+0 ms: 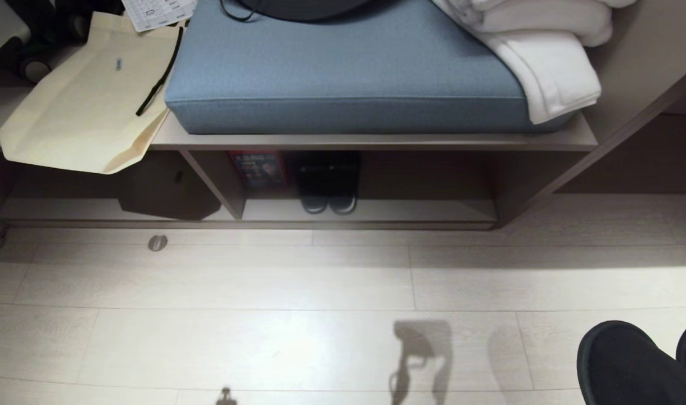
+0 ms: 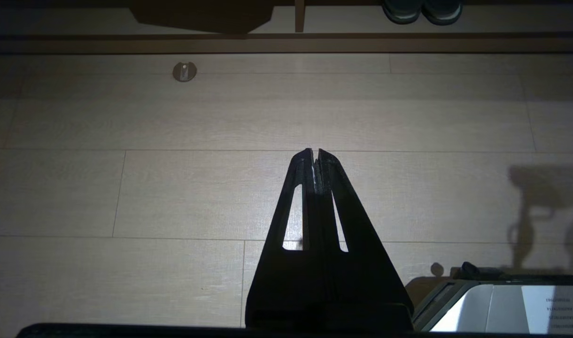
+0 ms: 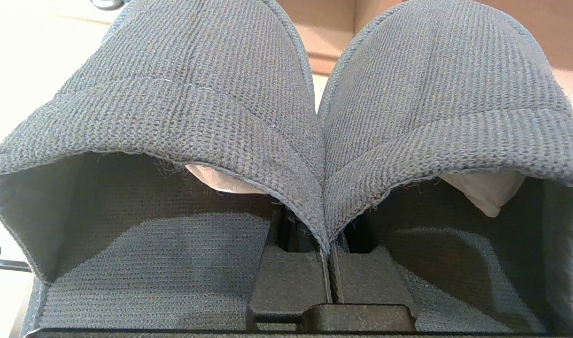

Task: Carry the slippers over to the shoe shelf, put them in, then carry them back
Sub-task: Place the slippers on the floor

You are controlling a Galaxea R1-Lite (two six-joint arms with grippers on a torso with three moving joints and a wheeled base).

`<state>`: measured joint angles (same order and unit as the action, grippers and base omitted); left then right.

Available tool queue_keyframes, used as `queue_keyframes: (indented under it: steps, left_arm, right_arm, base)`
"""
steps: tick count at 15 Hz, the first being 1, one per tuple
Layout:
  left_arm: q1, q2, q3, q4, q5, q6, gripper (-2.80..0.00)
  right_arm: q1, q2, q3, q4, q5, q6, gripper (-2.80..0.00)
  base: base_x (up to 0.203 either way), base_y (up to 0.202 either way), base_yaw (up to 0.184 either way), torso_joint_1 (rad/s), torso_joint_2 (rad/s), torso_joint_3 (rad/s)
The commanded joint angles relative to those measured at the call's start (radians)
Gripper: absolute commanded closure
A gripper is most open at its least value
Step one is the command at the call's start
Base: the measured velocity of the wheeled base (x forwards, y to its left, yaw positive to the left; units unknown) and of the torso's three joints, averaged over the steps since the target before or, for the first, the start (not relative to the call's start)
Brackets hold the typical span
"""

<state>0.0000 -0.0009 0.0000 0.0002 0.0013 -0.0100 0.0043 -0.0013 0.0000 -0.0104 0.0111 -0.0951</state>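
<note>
Two blue-grey knitted slippers (image 3: 197, 108) fill the right wrist view side by side. My right gripper (image 3: 328, 253) is shut on the inner edges of their two straps, which are pinched together between its fingers. In the head view the slippers (image 1: 624, 363) show as dark rounded shapes at the bottom right, above the floor. The shoe shelf (image 1: 377, 220) stands ahead across the floor, a low beige cubby unit with an upright divider (image 1: 216, 185). My left gripper (image 2: 315, 152) is shut and holds nothing; it hangs over bare floor and points toward the shelf.
A darker closed-toe pair (image 1: 328, 199) and a red box (image 1: 257, 169) sit in the middle cubby, a dark shadow (image 1: 168, 194) in the left one. On top lie a blue cushion (image 1: 348, 73), white towels (image 1: 551, 50) and a cream tote (image 1: 90, 95). A round doorstop (image 1: 157, 242) sits on the floor.
</note>
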Motion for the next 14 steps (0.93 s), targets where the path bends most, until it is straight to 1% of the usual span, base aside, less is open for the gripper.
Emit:
queue_keyframes:
  steps: [1,14]
  left_arm:
    - [0.002,0.001,0.0,0.0,0.0,-0.001,0.0]
    - [0.0,0.001,0.001,-0.001,0.0,-0.002,0.0]
  right_arm:
    - [0.0,0.001,0.002,0.0,0.0,0.0,0.0]
    - [0.0,0.001,0.0,0.0,0.0,0.0,0.0]
  base:
    - [0.0,0.0,0.0,0.007,0.0,0.205]
    - [0.0,0.0,0.0,0.003,0.0,0.202]
